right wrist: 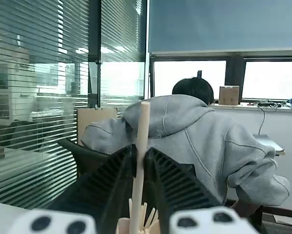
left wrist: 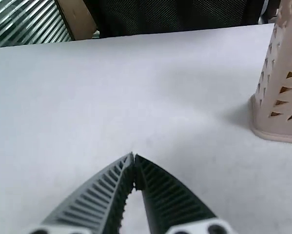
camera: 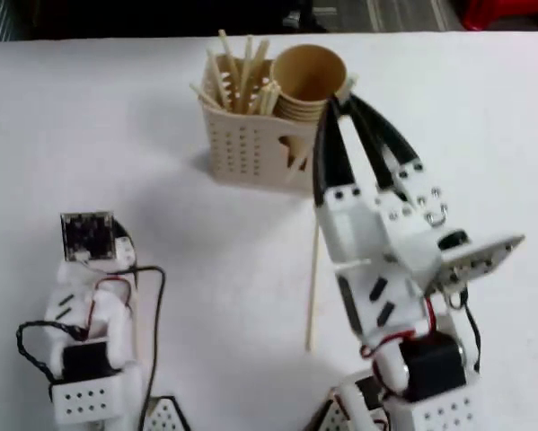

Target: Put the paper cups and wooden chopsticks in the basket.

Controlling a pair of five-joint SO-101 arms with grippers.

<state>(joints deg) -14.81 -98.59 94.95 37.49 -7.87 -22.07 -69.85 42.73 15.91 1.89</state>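
Your table (camera: 116,117) is bright and evenly lit from overhead, almost washed out to white. On the high view the basket (camera: 251,153) throws only a soft grey shadow off to its left. On the right wrist view, daylight blazes through the windows (right wrist: 189,75) and blinds (right wrist: 38,97), glaring white against a dimmer room.
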